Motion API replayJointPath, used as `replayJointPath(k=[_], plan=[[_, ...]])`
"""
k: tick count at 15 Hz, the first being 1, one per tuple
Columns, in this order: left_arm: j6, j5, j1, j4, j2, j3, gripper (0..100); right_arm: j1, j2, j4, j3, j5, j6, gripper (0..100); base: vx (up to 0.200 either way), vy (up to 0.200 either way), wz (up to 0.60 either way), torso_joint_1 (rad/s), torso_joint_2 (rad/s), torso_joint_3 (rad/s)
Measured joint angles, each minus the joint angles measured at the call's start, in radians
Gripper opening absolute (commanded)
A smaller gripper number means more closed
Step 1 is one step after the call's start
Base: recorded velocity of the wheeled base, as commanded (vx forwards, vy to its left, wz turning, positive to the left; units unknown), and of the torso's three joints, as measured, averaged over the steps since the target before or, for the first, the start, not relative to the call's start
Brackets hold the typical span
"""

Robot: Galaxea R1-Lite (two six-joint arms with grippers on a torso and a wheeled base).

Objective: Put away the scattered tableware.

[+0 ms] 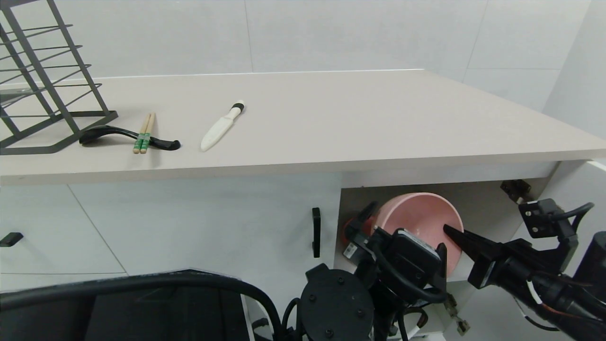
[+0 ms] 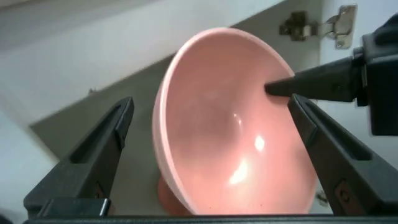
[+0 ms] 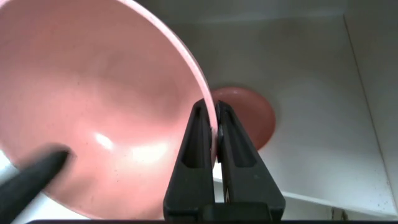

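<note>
A pink bowl (image 1: 421,220) is tipped on its side inside the open lower cabinet. My right gripper (image 1: 449,230) is shut on its rim, one finger inside and one outside, as the right wrist view shows at the pinch (image 3: 214,134). My left gripper (image 2: 211,104) stands open just in front of the bowl (image 2: 230,149), a finger on either side and apart from it. The right gripper's tip (image 2: 277,87) presses the rim beside the left one's far finger. On the countertop lie a black spoon (image 1: 128,135), a pair of chopsticks (image 1: 143,132) and a white knife (image 1: 221,126).
A dark wire dish rack (image 1: 42,80) stands at the counter's far left. A red dish (image 3: 252,115) lies on the cabinet floor behind the bowl. The cabinet's door (image 1: 584,189) hangs open at the right. The neighbouring door with a black handle (image 1: 316,232) is closed.
</note>
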Motion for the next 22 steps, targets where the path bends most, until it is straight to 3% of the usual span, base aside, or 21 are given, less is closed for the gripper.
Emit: replayJointPath(k=[4,8,13,22], plan=[[0.006,-0.140,0.038,0.000,-0.043,0.028,100,-0.005,0.010,0.000,0.000,0.000,0.000,0,0.000,0.000,0.00,0.000,0.00,0.000],[0.005,-0.232,0.052,0.000,-0.103,0.140,100,-0.013,0.013,0.000,0.000,0.000,0.000,0,0.000,0.000,0.00,0.000,0.00,0.000],[0.009,-0.389,0.093,0.000,-0.212,0.327,100,-0.014,0.014,0.001,0.001,0.000,0.000,0,0.000,0.000,0.00,0.000,0.00,0.000],[-0.009,-0.413,0.170,0.000,-0.494,0.675,100,-0.008,0.029,0.006,0.001,-0.004,0.002,0,0.000,0.000,0.00,0.000,0.00,0.000]])
